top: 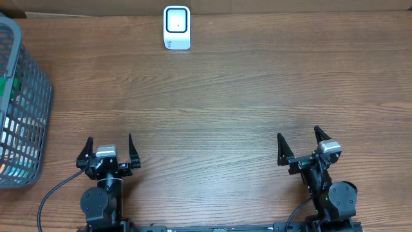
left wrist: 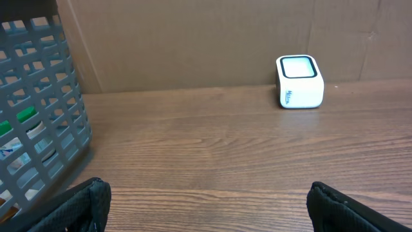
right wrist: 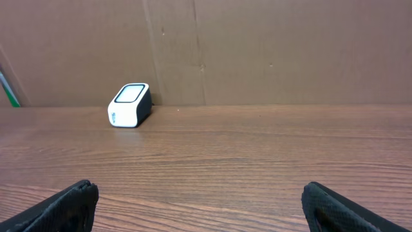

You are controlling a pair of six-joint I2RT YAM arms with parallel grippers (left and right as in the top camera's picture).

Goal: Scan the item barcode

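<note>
Opening step: left gripper [top: 109, 140] and right gripper [top: 298, 136] both spread, empty, at tabletop's near edge; next, reach into grey plastic lattice basket [top: 29, 96] at left edge.

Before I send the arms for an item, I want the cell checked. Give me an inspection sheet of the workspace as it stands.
Surface: wooden table, no spills or marks seen.
Job's things: white scanner at the far edge, window up; items in the grey basket at the left.
Clutter: nothing seen.
Grippers: left gripper and right gripper open, empty, at the near edge.
Cables: black cable at the left arm's base, another at the right's.
Surroundings: cardboard wall behind.
</note>
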